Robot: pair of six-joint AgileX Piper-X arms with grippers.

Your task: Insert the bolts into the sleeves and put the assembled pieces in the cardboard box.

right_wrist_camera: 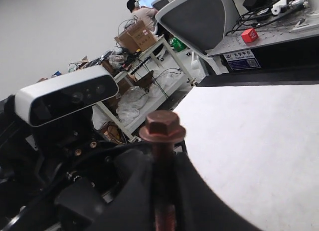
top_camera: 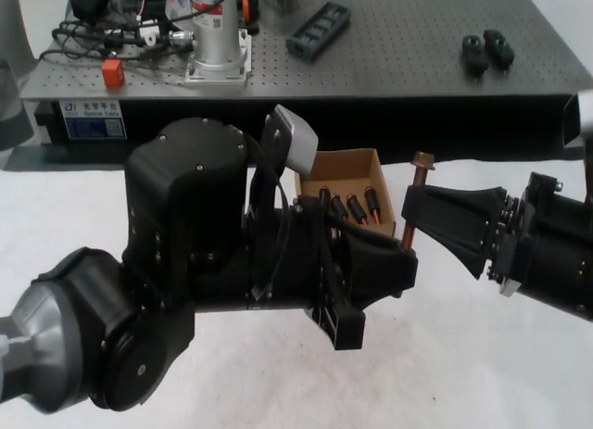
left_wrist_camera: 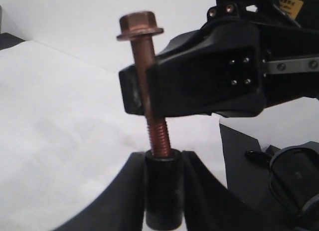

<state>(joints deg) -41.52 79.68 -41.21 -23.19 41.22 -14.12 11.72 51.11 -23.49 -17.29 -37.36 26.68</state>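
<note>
Above the white counter (top_camera: 463,373) two big black arms meet, and the job looks partly done. The left arm (top_camera: 185,253) comes in from one side and the right arm (top_camera: 556,253) from the other. Just behind them the cardboard box (top_camera: 345,158) sits open on the counter. A few finished pieces (top_camera: 357,207) already lie inside it, each a bolt in a sleeve. One more is being made now. The right pincer (left_wrist_camera: 144,96) is clamped on a copper bolt (left_wrist_camera: 141,56) and holds it straight up, head on top. The left pincer (left_wrist_camera: 163,161) is clamped on a black sleeve (left_wrist_camera: 163,191), also standing up, right under the bolt. The bolt's tip is just inside the top of the sleeve, and most of the bolt sticks out. I think the bolt must go down much more, and then this piece must go in the box. I cannot tell if more loose bolts or sleeves wait somewhere. The counter is plain and white. Behind it stands a grey metal plate with many little holes (top_camera: 389,40). On the plate are a silver post (top_camera: 218,31), a black tray (top_camera: 319,29), two small black parts (top_camera: 486,51) and a tiny orange block (top_camera: 112,72). Far off, the room has messy shelves (right_wrist_camera: 139,91).
</note>
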